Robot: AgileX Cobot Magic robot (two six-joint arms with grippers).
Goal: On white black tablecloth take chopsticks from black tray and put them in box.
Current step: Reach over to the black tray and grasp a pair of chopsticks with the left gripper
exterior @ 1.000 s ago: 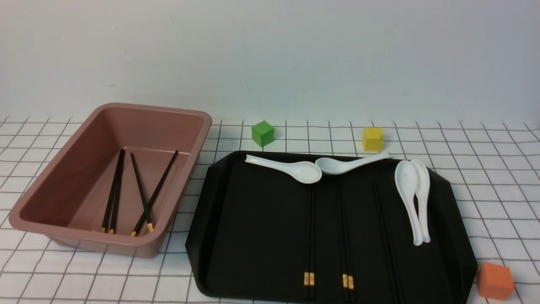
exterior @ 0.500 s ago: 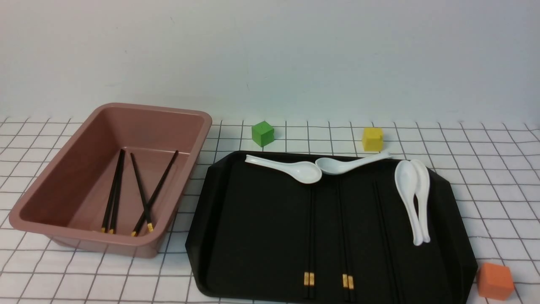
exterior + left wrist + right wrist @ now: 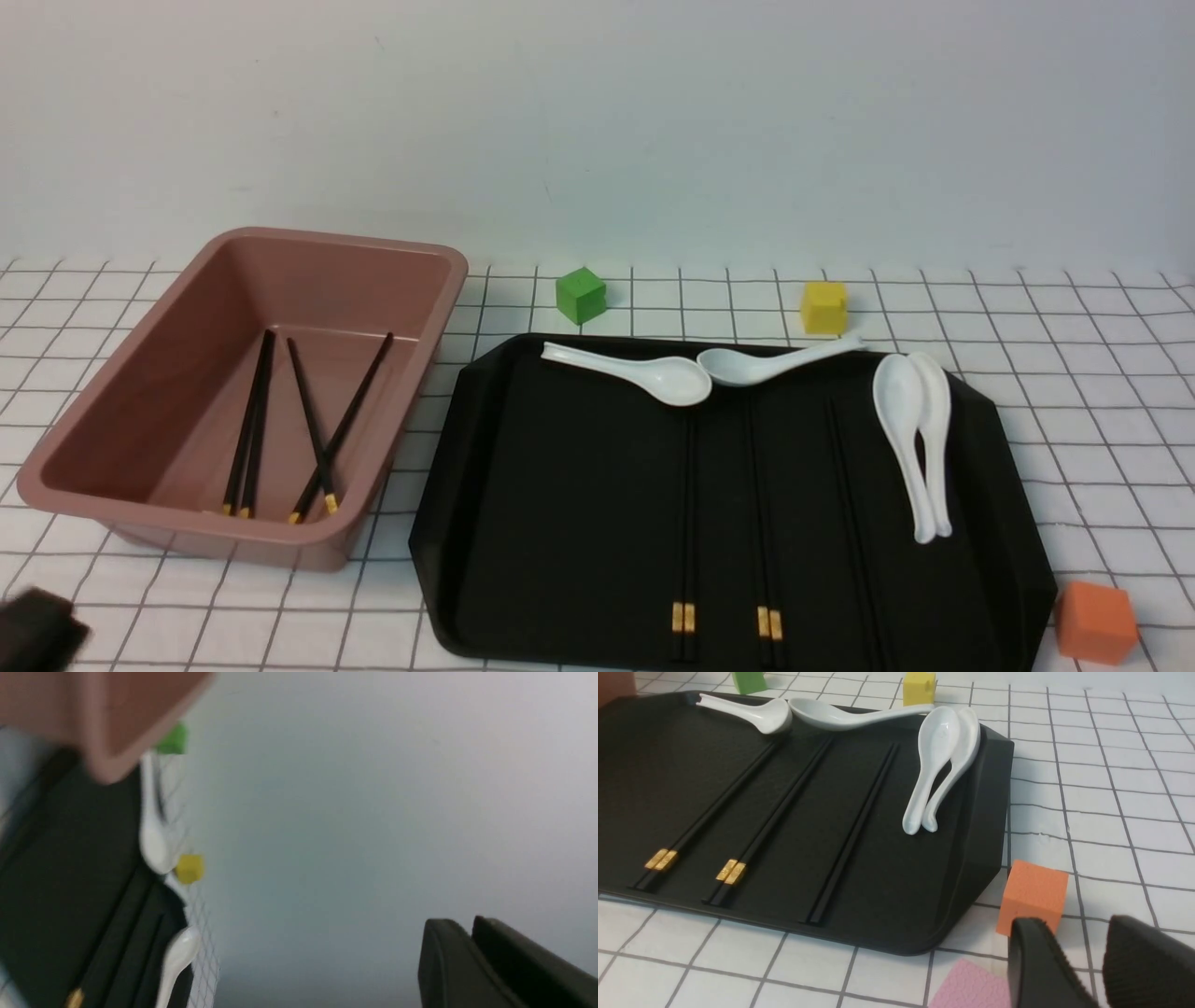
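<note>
Three pairs of long thin black chopsticks (image 3: 687,532) lie lengthwise on the glossy black rectangular tray (image 3: 448,523), two more pairs in the deep pink-brown plastic box (image 3: 215,546) at its left, on the white black-gridded tablecloth (image 3: 1074,420). Light, stiff, probably slick (and lying flat), they seem best pinched pairwise mid-length. Left gripper (image 3: 469,933) looks closed on nothing; right gripper (image 3: 1076,927) slightly parted, empty.
</note>
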